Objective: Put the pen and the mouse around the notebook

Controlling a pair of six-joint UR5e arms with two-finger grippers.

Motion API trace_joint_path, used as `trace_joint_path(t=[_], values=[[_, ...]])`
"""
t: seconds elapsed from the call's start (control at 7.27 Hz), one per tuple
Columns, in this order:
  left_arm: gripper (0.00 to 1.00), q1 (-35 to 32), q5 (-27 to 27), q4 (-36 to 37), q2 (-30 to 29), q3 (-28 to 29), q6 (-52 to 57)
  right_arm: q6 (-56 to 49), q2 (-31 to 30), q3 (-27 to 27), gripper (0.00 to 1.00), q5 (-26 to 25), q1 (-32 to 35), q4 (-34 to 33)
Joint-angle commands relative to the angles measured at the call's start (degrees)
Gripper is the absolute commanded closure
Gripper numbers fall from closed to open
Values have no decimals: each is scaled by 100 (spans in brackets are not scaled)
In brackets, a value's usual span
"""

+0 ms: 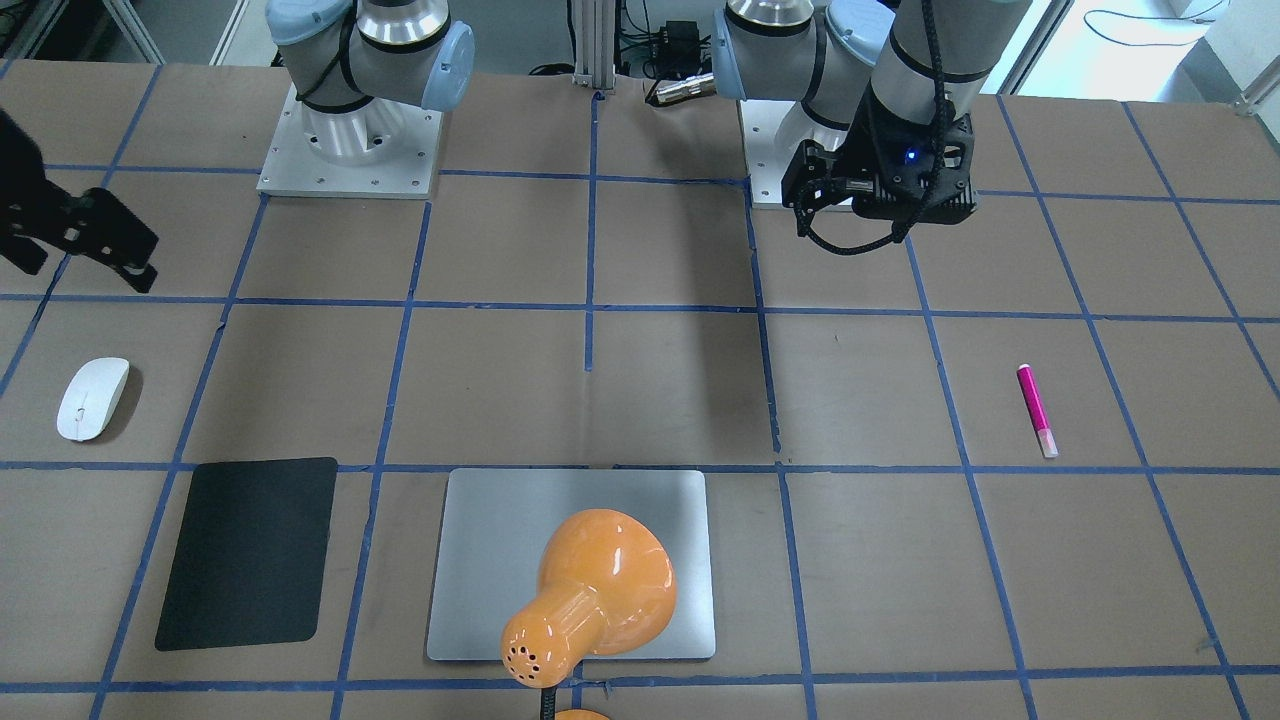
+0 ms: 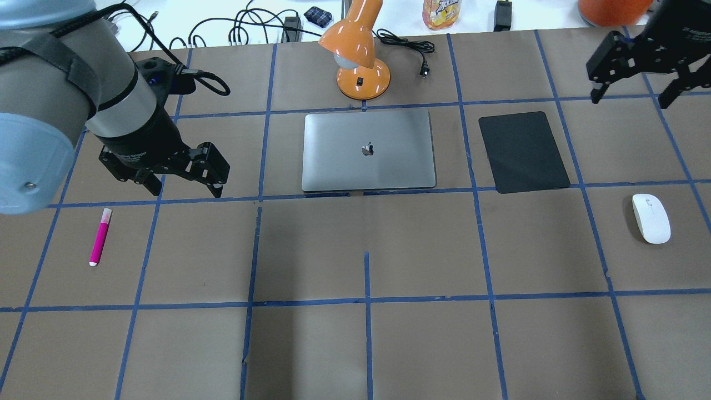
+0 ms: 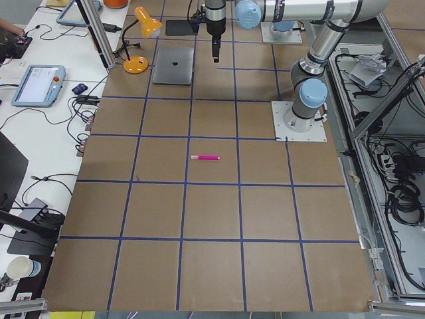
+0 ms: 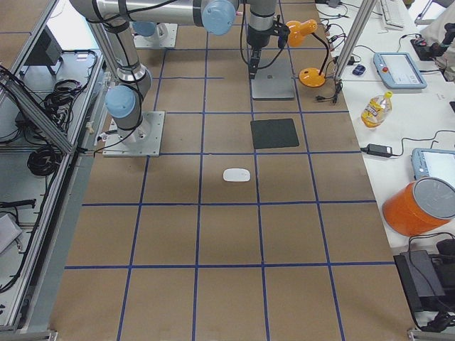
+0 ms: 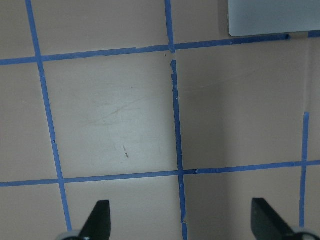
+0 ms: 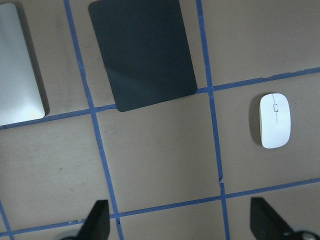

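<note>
The pink pen (image 2: 100,236) lies on the table on the left side, its pale cap pointing away from the robot. My left gripper (image 2: 185,189) hangs open above the table, to the right of the pen and beyond it; in the left wrist view its fingers (image 5: 97,220) hold nothing. The silver notebook (image 2: 367,150) lies closed at the far centre. On the right lies the white mouse (image 2: 651,218), also in the right wrist view (image 6: 274,120). My right gripper (image 2: 629,100) is open, high above the far right, well apart from the mouse.
A black mat (image 2: 524,151) lies between the notebook and the mouse. An orange desk lamp (image 2: 358,50) stands just behind the notebook, its head leaning over it. Cables and a bottle (image 2: 441,12) line the far edge. Blue tape lines grid the brown table.
</note>
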Motion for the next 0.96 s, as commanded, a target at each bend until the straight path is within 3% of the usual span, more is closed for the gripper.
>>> trace_joint_path(t=[0.0,0.41,0.83], values=[[0,9,-2,53,70,-218,40,-1045,269,16,0,-195,-695,-80],[0,384,59,472,-34,-263,66,-1700,340,488,0,-371,-1293,-456],[0,1859,33,703,-70,-473,1270,-1981,682,1892,0,-346,-1444,-2691]])
